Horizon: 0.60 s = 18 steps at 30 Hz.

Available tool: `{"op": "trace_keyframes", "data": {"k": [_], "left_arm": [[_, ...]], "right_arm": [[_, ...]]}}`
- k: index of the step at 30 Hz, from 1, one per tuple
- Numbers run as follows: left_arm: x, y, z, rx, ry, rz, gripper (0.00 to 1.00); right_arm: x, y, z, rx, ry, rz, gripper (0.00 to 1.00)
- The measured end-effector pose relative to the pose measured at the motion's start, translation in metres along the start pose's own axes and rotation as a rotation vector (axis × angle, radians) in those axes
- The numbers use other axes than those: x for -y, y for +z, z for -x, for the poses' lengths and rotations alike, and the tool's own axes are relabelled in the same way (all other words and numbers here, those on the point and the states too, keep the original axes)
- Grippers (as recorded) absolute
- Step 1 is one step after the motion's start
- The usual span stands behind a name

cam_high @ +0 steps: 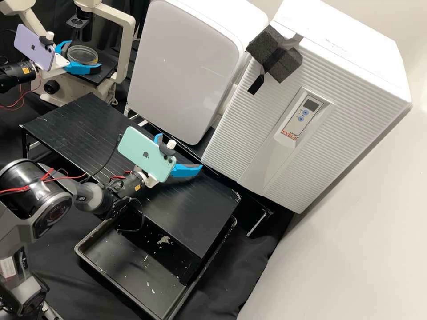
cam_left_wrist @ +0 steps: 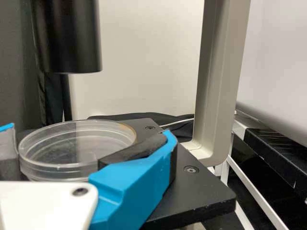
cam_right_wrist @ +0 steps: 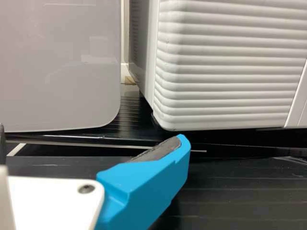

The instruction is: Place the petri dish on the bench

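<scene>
The petri dish [cam_left_wrist: 72,139] is a light, stiff, thin-walled part of clear plastic; judge it smooth enough to slip and brittle enough to crack under excess force. Take hold of it across its full width, at the side wall, with moderate and even pressure; avoid the upper rim, since the lid could shift or lift off there. Keep it level, in case it contains liquid. The dish is located between the fingers of the left gripper [cam_high: 84,55], over the black stage [cam_left_wrist: 206,196] of the microscope [cam_high: 126,40] and below its dark tube [cam_left_wrist: 67,38]. The left gripper is spread to about the width of the dish and appears clamped on it, with the dark pads [cam_left_wrist: 132,148] against opposite sides of the wall; whether the dish bears on the stage or is slightly raised cannot be determined. The right gripper [cam_high: 179,151] is wide apart above the table [cam_high: 195,209], with nothing between its fingers. The step in hand is judged to be removal from the stage. The next move calls for a small lift, withdrawal clear of the tube and the frame beside the gripper, then a level descent to the table. A tilted grip could let the dish slide out.
</scene>
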<state>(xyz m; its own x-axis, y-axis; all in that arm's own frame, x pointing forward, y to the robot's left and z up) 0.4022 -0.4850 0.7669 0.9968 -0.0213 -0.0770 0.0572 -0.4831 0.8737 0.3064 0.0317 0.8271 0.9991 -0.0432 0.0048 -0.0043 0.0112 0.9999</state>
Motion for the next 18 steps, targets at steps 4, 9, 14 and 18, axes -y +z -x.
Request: {"op": "trace_keyframes", "data": {"k": [4, 9, 14, 18], "left_arm": [[0.0, 0.0, 0.0, 0.0, 0.0, 0.0, 0.0], [0.0013, -0.0001, -0.0006, 0.005, 0.007, 0.007, 0.0], [0.002, -0.0003, -0.0009, 0.006, 0.011, 0.013, 0.0], [0.0021, 0.0, -0.0009, 0.009, 0.01, 0.029, 0.0]], "right_arm": [[0.0, 0.0, 0.0, 0.0, 0.0, 0.0, 1.0], [0.0, 0.0, 0.0, 0.0, 0.0, 0.0, 1.0], [0.0, 0.0, 0.0, 0.0, 0.0, 0.0, 1.0], [0.0, 0.0, 0.0, 0.0, 0.0, 0.0, 1.0]]}}
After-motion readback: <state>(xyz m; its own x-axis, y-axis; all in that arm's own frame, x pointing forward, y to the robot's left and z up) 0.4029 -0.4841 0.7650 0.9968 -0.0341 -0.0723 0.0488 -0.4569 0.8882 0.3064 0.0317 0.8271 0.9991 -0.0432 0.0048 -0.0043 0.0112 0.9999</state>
